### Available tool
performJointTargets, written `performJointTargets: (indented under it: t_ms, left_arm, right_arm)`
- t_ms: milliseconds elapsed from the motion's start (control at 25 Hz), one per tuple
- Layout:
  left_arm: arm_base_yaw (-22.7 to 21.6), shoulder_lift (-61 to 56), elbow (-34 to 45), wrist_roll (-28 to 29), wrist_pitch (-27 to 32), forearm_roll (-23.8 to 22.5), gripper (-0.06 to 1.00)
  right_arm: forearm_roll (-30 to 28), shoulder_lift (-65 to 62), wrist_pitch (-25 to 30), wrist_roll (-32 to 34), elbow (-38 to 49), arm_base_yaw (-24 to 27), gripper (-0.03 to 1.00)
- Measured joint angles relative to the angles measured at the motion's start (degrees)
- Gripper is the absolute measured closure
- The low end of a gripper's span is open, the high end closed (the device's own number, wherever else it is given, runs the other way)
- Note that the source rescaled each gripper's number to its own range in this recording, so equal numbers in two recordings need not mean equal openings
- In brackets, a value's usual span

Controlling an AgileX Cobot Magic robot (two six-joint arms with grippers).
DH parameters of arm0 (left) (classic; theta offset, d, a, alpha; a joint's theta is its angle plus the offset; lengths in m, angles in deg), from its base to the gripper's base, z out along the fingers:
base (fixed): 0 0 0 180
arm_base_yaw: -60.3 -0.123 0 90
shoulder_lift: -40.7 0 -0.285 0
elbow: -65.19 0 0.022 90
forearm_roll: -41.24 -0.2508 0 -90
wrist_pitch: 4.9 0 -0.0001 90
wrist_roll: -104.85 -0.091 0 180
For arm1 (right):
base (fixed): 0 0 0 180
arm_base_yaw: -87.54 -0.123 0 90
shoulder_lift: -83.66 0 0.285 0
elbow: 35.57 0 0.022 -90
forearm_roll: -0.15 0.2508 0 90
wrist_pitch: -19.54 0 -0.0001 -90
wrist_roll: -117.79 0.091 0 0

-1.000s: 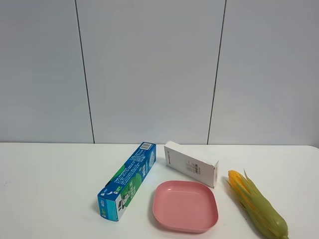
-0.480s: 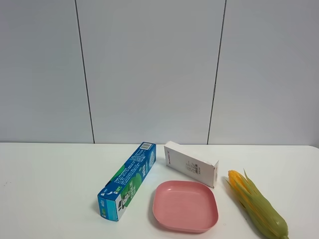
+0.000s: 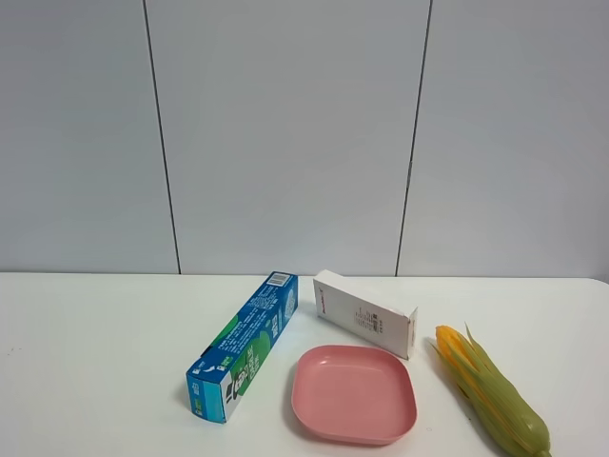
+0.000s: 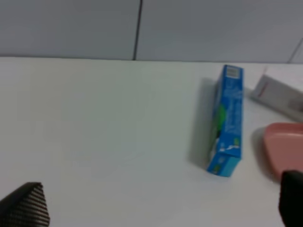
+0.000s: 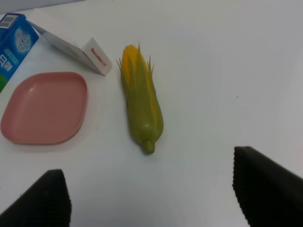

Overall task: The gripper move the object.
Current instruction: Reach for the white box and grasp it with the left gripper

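Note:
The white carton (image 3: 366, 314) lies on the white table behind the pink plate, with a red logo on one end. It also shows in the left wrist view (image 4: 279, 94) and in the right wrist view (image 5: 71, 45). Neither gripper shows in the exterior high view. My left gripper (image 4: 156, 208) is open and empty, well away from the carton. My right gripper (image 5: 154, 196) is open and empty, with its black fingertips (image 5: 265, 189) wide apart, nearer to the corn than to the carton.
A long blue-green box (image 3: 245, 345) lies left of the carton. A pink plate (image 3: 354, 393) sits in front of the carton. A corn cob in a green husk (image 3: 490, 400) lies to the right. A grey panelled wall stands behind the table.

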Motion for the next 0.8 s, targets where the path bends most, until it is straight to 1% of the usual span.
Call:
performJointTargets:
  t_ms: [80, 160, 280, 360, 520, 600, 800]
  left_arm:
    - [0.0, 3.3, -1.6, -0.2, -1.2, 3.2, -0.06]
    - [0.0, 6.8, -3.4, -1.6, -2.9, 4.7, -0.06]
    - [0.0, 11.6, -5.8, -5.4, -4.8, 6.9, -0.06]
    - [0.0, 14.6, -7.3, -8.5, -5.5, 9.5, -0.06]
    - [0.0, 20.5, -9.5, -17.3, -5.9, 15.9, -0.06]
    - [0.0, 23.3, -10.2, -22.7, -5.9, 19.3, -0.06]
    - [0.0, 30.1, -11.0, -34.1, -6.1, 25.7, -0.06]
  right_arm:
    - [0.0, 0.0, 0.0, 0.0, 0.0, 0.0, -0.03]
    - [0.0, 0.0, 0.0, 0.0, 0.0, 0.0, -0.03]
    - [0.0, 0.0, 0.0, 0.0, 0.0, 0.0, -0.03]
    - [0.0, 0.0, 0.0, 0.0, 0.0, 0.0, -0.03]
    - [0.0, 0.0, 0.0, 0.0, 0.0, 0.0, -0.03]
    - [0.0, 0.0, 0.0, 0.0, 0.0, 0.0, -0.03]
    - [0.0, 0.0, 0.0, 0.0, 0.0, 0.0, -0.03]
